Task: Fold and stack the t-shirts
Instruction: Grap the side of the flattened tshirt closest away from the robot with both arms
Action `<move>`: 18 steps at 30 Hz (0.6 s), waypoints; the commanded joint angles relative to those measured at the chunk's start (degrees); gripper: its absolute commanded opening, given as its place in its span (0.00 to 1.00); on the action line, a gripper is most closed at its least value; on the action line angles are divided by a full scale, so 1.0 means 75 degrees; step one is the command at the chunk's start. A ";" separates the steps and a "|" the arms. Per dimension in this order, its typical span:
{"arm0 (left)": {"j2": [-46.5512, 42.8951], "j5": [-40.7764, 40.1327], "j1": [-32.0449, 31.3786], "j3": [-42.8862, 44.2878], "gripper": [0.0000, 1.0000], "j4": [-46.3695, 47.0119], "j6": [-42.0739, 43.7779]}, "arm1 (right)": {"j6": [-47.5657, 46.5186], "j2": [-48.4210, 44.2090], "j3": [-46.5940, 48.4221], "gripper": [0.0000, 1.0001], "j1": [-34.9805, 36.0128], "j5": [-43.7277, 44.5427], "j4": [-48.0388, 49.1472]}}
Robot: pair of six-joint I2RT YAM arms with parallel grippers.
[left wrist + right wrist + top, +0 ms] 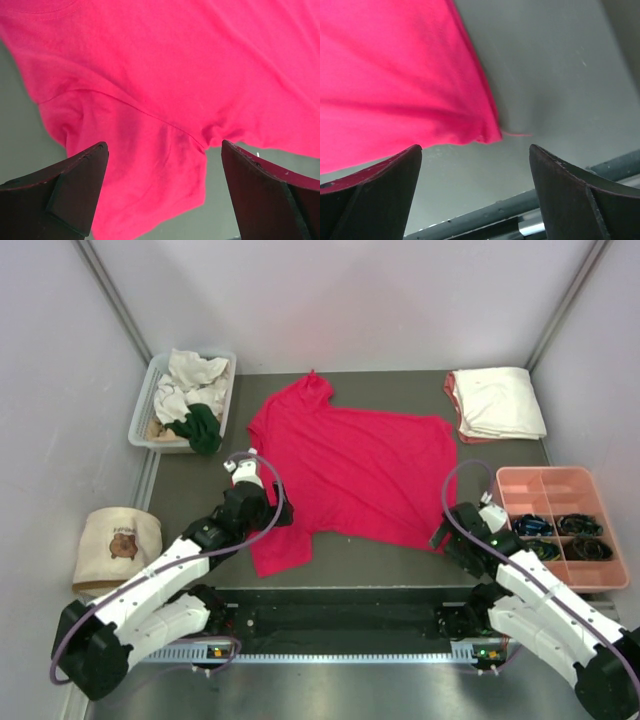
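Folding is seemingly beginning: left pincer [165,150] and right pincer [475,150] are gaping empty over lower corners of the flat crimson-red cloth t-shirt [360,470], likely needing pinches next.

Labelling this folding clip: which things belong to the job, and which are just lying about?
Job: red t-shirt; folded shirts; crumpled shirts in the bin.
Lying about: bear-print bag; pink divided tray.

The crimson t-shirt [355,475] is soft, matt knit cloth, lightly creased. The table [190,490] beneath it is smooth, matt grey. At three o'clock, the pink tray [522,490] is smooth plastic with a faint gloss. My left gripper [163,145] has dark, matt, scuffed fingers [75,185].
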 commanded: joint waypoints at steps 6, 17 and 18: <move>-0.1077 -0.0120 -0.0041 -0.0187 0.99 -0.1094 -0.0322 | 0.0857 -0.0532 -0.0229 0.69 0.0103 0.0604 -0.0295; -0.1007 -0.0108 -0.0041 -0.0175 0.99 -0.1013 -0.0311 | 0.0975 -0.0686 -0.0358 0.40 0.0103 0.0593 -0.0296; -0.0995 -0.0108 -0.0041 -0.0164 0.99 -0.1036 -0.0310 | 0.0974 -0.0686 -0.0382 0.40 0.0103 0.0593 -0.0261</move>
